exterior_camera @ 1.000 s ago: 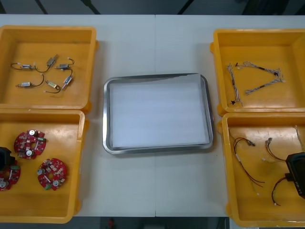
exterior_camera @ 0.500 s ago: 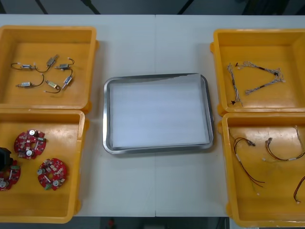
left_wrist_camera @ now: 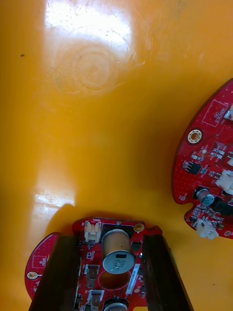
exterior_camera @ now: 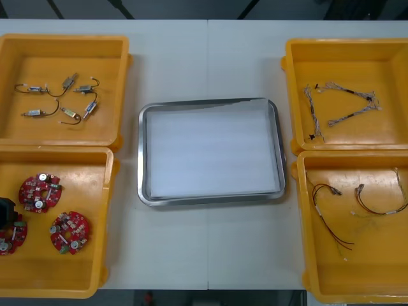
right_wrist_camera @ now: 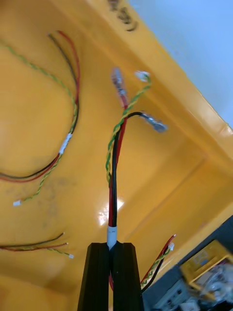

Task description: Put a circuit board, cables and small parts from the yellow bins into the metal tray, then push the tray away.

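Across the light tabletop [exterior_camera: 210, 51], yellow bins [exterior_camera: 64, 39] are being shown in pairs at the frame's left and right, with the metal tray [exterior_camera: 210, 199], white inside, lying between them at the centre. Within the upper left bin [exterior_camera: 121, 83], small metal parts [exterior_camera: 60, 102] are being contained; within the upper right bin [exterior_camera: 347, 43], twisted blue and white cables [exterior_camera: 341, 105]; within the lower left bin [exterior_camera: 107, 217], three round red circuit boards [exterior_camera: 39, 192]. The left tool [left_wrist_camera: 110, 240] is being held low over the circuit board [left_wrist_camera: 92, 252] nearest the frame's left edge; its fingers [left_wrist_camera: 60, 272] are being held spread and released, one on each side of the board's silver cylinder [left_wrist_camera: 116, 255], with the board lying under and between them. A second board [left_wrist_camera: 208, 165] is lying near, beyond the fingertips and apart from them. Within the lower right bin [exterior_camera: 305, 223], loose cables [exterior_camera: 325, 213] are being contained. The right tool [right_wrist_camera: 111, 247] is being held clenched on a red, black, green and yellow cable [right_wrist_camera: 114, 184], gripped at a white band [right_wrist_camera: 111, 237], the cable rising from between the fingertips toward the bin's wall. A looped cable [right_wrist_camera: 68, 141] is lying on the bin floor, well apart from the tool.
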Controlling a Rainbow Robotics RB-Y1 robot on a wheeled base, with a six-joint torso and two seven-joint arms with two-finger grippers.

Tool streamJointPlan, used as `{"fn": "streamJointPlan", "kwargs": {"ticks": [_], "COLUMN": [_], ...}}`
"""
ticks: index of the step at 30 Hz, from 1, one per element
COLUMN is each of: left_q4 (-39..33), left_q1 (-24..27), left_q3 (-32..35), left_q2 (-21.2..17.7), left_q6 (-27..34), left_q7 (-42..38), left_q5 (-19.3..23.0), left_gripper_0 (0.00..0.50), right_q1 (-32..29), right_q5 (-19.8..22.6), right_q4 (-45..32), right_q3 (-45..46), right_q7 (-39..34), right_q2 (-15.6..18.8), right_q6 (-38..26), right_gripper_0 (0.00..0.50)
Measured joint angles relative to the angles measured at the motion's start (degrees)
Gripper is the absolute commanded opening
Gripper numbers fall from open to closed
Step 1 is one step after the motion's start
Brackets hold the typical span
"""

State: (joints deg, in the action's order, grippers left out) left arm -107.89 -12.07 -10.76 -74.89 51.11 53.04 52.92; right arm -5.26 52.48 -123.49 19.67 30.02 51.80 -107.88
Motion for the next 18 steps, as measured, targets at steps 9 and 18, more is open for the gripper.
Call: {"fn": "streamJointPlan", "kwargs": {"ticks": [9,18], "left_q4": [0.04,0.08], "left_q1": [0.00,0.00], "left_q3": [-1.03,-1.15], "left_q2": [0.15,0.15], "left_q6": [0.01,0.01], "left_q7": [0.00,0.00], "left_q5": [-1.29,-1.56], "left_gripper_0": [0.123,0.000], "right_q1": [4.20,8.54], "right_q5": [1.80,7.10], "right_q4": [-1.50,-1.89], "right_q3": [0.00,0.00], "right_q7": [13.54,28.36], "right_q2": [0.31,1.99], "right_q6": [-1.66,-1.67], "right_gripper_0": [0.000,0.000]}}
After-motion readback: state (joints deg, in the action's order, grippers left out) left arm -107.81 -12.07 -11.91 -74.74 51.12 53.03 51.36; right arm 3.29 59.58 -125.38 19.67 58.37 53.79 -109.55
